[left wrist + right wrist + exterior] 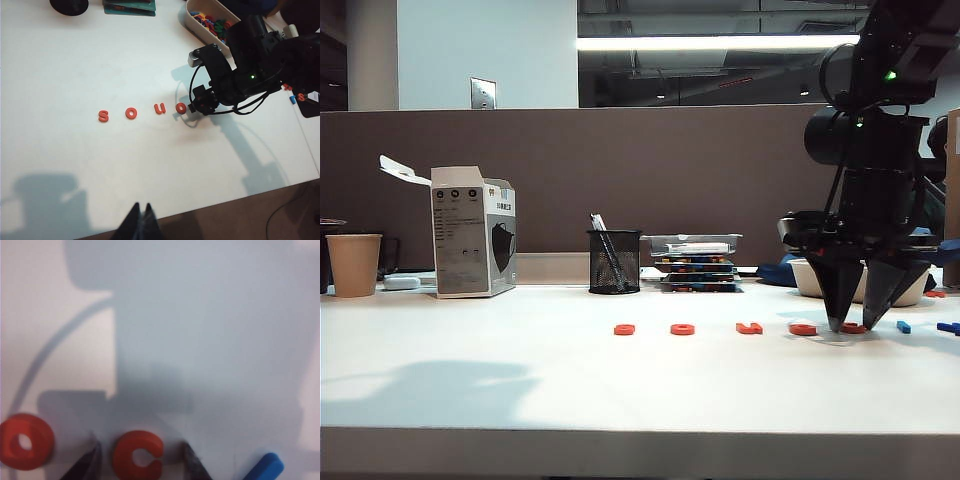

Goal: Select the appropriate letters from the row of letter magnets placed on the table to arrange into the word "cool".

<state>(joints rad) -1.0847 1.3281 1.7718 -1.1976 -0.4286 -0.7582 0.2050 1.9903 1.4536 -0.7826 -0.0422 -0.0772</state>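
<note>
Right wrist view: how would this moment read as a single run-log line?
right gripper: open, fingers astride orange C magnet on table | left gripper: shut, parked away from letter row | C not yet gripped

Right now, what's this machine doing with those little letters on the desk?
It is spelling "cool" from letter magnets. The right gripper is down on the white table, open, its fingertips either side of the orange-red C, not yet gripping. The left gripper hangs idle, shut, above the table's front edge.

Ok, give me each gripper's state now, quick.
Left gripper: jaws shut, empty, hanging above the table's front edge.
Right gripper: jaws open, straddling the orange-red C, not gripping yet.
</note>
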